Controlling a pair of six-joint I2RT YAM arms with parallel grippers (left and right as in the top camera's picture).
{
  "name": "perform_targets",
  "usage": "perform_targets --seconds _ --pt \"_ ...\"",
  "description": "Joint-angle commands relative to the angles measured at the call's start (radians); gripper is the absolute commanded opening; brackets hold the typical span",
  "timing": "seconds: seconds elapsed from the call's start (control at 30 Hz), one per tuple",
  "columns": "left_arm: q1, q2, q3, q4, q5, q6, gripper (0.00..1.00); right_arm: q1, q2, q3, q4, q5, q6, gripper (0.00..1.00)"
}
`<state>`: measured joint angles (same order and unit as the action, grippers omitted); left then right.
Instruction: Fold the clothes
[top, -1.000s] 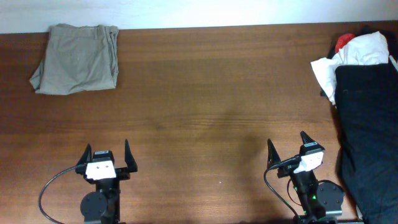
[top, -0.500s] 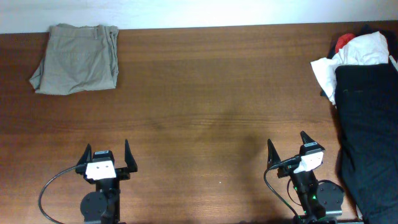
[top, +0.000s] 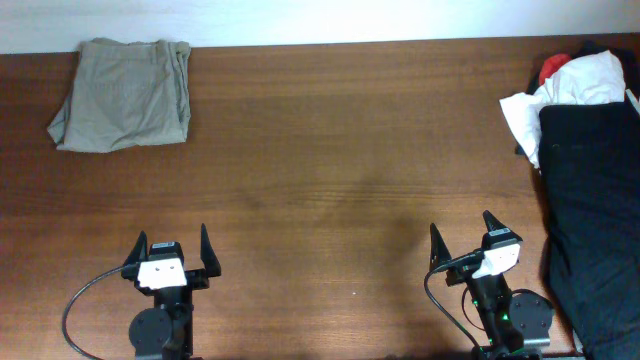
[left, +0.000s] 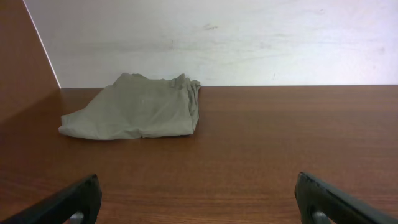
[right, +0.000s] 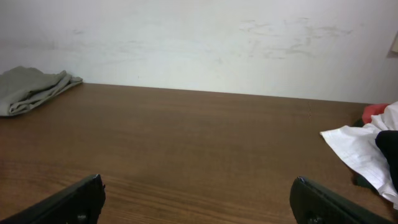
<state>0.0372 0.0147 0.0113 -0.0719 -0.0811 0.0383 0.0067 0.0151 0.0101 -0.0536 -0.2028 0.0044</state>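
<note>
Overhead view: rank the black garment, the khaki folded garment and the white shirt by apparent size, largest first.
Largest: black garment, though the frame edge cuts it off.
Middle: khaki folded garment.
Smallest as seen: white shirt; the black garment covers part of it, so its full size is unsure.

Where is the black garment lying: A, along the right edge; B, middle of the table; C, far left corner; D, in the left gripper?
A: the black garment lies along the right edge of the table, just beyond the right gripper, which is open and empty.
</note>
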Motion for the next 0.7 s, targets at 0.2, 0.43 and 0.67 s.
perform_targets --seconds 0.2,0.43,0.67 --pt "0.007 -0.009 -0.002 -0.007 0.014 0.016 0.99 0.006 -0.002 -0.005 -0.007 0.005 0.012 0.99" --pt "0.007 -0.009 -0.002 -0.007 0.014 0.016 0.99 0.006 -0.002 -0.005 0.021 -0.014 0.013 0.99" --pt "0.007 -0.009 -0.002 -0.007 0.014 0.016 0.99 0.006 -0.002 -0.005 0.081 -0.748 0.034 0.99"
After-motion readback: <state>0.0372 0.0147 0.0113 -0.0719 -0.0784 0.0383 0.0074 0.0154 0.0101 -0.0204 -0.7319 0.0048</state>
